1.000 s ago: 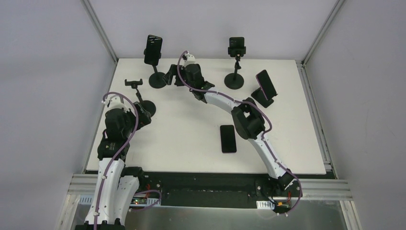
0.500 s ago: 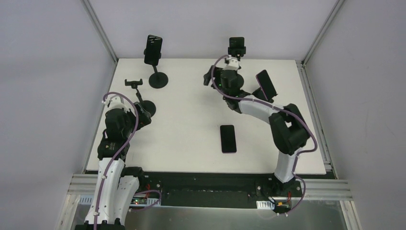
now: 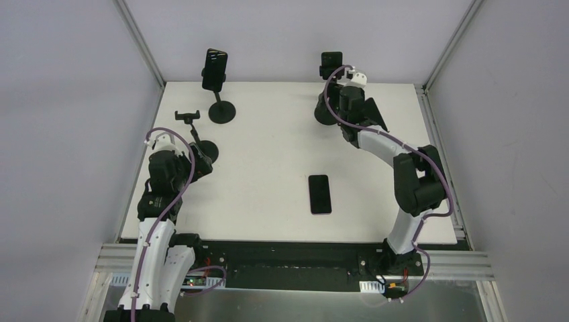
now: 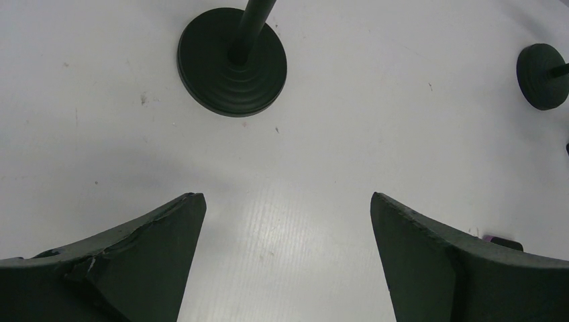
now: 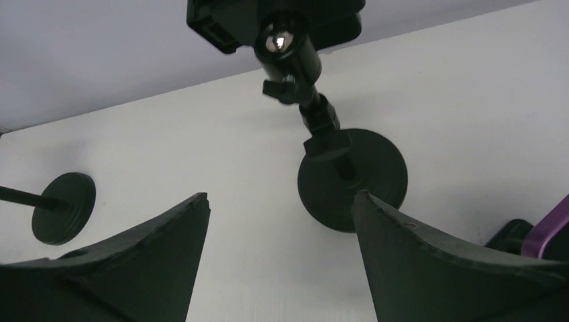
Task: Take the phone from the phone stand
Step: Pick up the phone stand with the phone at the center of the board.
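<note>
Three phones sit in stands. A black phone (image 3: pixel 215 69) is clamped upright on the back left pole stand (image 3: pixel 222 111). Another black phone (image 3: pixel 331 64) is clamped on the back right pole stand (image 5: pixel 352 178). My right gripper (image 3: pixel 339 104) (image 5: pixel 278 201) is open beside that stand's pole, below its clamp head (image 5: pixel 275 20), holding nothing. A purple-edged phone (image 5: pixel 553 228) on a low stand shows at the right edge of the right wrist view; the arm partly hides it from above. My left gripper (image 3: pixel 191 164) (image 4: pixel 287 201) is open and empty above the table.
An empty pole stand (image 3: pixel 188 116) has its round base (image 4: pixel 231 60) just ahead of my left gripper. A black phone (image 3: pixel 320 194) lies flat mid-table. The white table (image 3: pixel 268 147) is bounded by grey walls at the back and sides.
My right arm has swung from the back left stand across to the back right stand, its jaws narrowing slightly. The left arm has not moved.
</note>
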`<state>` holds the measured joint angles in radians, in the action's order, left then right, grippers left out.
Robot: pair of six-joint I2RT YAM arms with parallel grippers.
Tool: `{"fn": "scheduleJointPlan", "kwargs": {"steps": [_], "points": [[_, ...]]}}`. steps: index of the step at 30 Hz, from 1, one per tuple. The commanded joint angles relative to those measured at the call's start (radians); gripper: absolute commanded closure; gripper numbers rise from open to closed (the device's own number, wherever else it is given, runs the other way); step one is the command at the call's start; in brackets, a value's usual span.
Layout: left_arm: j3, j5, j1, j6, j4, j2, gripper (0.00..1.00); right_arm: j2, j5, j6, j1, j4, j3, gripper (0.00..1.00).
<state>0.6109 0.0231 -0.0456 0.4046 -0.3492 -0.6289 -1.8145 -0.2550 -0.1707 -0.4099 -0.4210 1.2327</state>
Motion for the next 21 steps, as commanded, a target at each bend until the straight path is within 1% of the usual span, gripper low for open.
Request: {"fn": "scheduleJointPlan", "kwargs": {"steps": [1, 10, 17, 21], "points": [[0.019, 0.009, 0.001, -0.007, 0.009, -0.004, 0.01, -0.026, 0.044, 0.074, 0.039, 0.034, 0.1, 0.19], [0.018, 0.009, 0.0, -0.007, 0.009, -0.005, 0.01, -0.111, 0.165, 0.124, 0.069, 0.097, 0.221, 0.2], [0.019, 0.009, 0.001, -0.009, 0.008, -0.007, 0.01, -0.18, 0.155, 0.165, 0.07, 0.145, 0.322, 0.22], [0.02, 0.008, 0.001, -0.01, 0.009, -0.008, 0.01, -0.217, 0.103, 0.205, 0.073, 0.194, 0.381, 0.23]]}}
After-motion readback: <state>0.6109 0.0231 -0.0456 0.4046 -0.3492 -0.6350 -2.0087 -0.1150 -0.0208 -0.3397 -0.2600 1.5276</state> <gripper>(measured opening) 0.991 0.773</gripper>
